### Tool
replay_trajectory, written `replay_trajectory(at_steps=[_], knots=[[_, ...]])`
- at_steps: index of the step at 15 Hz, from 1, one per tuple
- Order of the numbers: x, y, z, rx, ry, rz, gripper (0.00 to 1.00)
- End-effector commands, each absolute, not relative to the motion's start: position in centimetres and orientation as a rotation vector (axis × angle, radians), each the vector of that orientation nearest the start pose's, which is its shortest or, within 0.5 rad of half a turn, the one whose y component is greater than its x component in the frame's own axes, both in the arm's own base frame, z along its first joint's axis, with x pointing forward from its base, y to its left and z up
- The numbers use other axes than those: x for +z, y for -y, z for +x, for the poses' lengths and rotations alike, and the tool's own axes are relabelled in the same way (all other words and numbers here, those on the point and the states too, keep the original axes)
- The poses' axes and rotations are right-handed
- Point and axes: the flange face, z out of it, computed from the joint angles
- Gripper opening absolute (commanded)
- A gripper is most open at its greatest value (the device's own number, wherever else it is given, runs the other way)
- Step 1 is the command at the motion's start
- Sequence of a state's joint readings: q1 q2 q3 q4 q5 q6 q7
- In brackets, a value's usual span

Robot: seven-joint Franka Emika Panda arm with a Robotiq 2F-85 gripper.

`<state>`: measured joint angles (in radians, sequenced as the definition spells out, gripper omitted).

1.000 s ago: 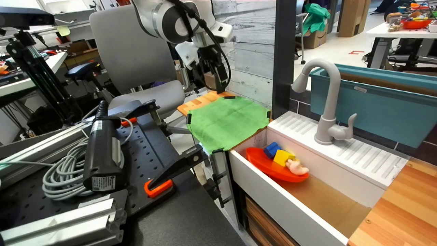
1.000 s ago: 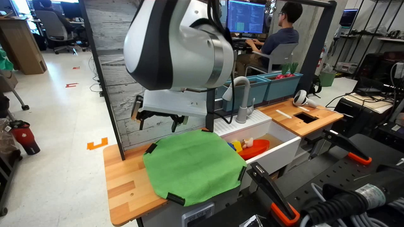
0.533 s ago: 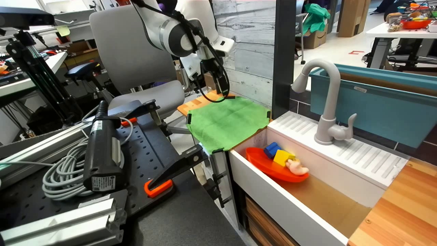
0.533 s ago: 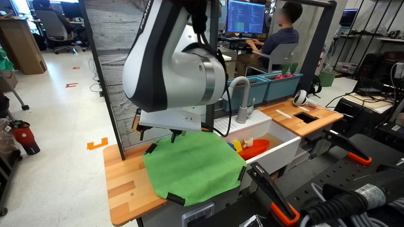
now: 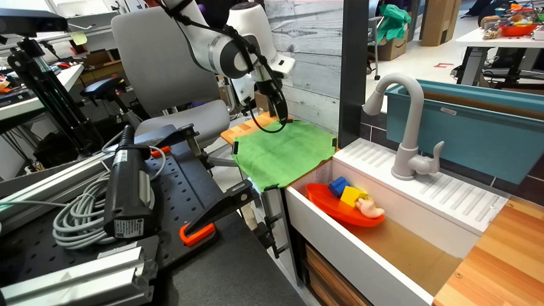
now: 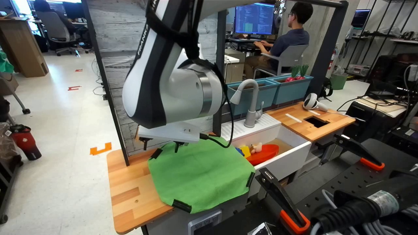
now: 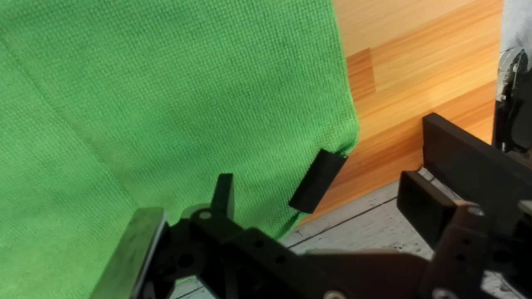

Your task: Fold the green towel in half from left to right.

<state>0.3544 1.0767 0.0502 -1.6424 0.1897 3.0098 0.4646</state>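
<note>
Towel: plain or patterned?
Plain green, with fine woven texture; the towel shows best in the wrist view.

Towel point(image 7: 174, 112): matt woven cloth. Tabletop point(image 7: 424, 79): smooth wood. Faucet point(image 5: 412, 123): matt plastic.

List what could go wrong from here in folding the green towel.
The open black tool may close on the black rectangular strip at one corner of the green cloth towel and slip.
The pale grey wood-look panel stands close to that corner; the tool might scrape it.
The black cable looped beside the tool could drag the towel.
</note>
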Motion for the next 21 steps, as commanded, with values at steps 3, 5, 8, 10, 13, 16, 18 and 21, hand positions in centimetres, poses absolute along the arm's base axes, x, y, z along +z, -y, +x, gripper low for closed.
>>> replay_trajectory(at_steps=[3, 5, 8, 10, 13, 16, 18, 21], knots=[[-0.1, -26.3, 63.1, -0.306, -0.446, -2.916, 1.00], [-0.4, -26.7, 63.4, -0.309, -0.459, -2.916, 1.00], [-0.8, -27.2, 63.9, -0.310, -0.476, -2.916, 0.75], [-1.1, -27.3, 64.1, -0.309, -0.484, -2.918, 0.68], [-1.4, -27.3, 64.4, -0.307, -0.490, -2.921, 0.42], [-1.5, -27.2, 64.7, -0.294, -0.488, -2.930, 0.20], [-1.4, -27.2, 64.8, -0.288, -0.484, -2.934, 0.05], [-1.5, -27.3, 64.6, -0.284, -0.474, -2.938, 0.00]])
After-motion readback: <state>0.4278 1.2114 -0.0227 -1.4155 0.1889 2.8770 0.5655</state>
